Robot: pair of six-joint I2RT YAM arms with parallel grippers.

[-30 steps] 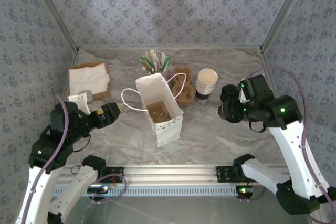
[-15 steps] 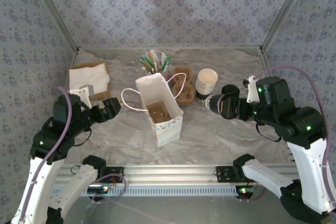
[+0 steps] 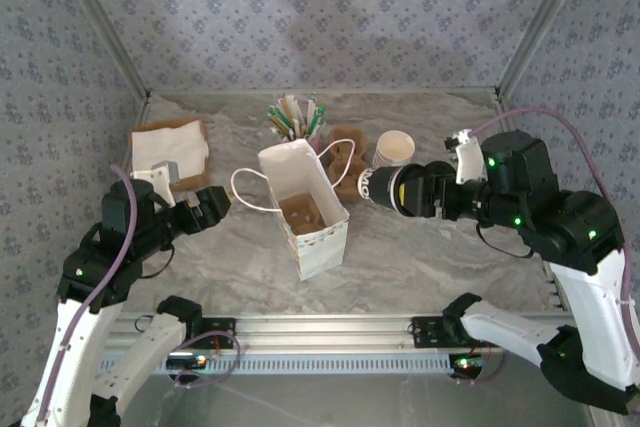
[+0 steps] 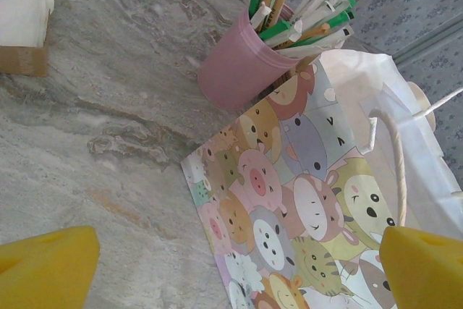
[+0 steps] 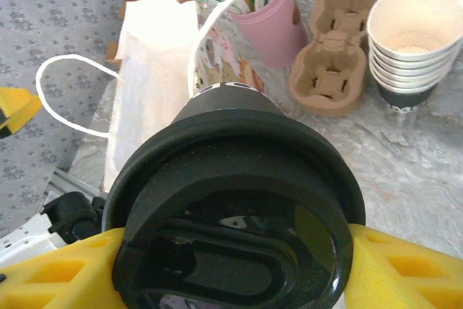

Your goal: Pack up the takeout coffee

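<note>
The right gripper (image 3: pixel 425 193), clamped on the takeout coffee (image 3: pixel 378 185), has swung leftward to just right of the paper bag (image 3: pixel 310 227), cup tipped sideways, apparently airborne. The left gripper (image 3: pixel 213 207) stands open left of the bag.

I can read no text anywhere. The bag (image 4: pixel 289 200), lower right in my left wrist view, bears cartoon animals. A pale mark on the takeout coffee (image 3: pixel 383 187) might be lettering, but it's too blurred.
</note>
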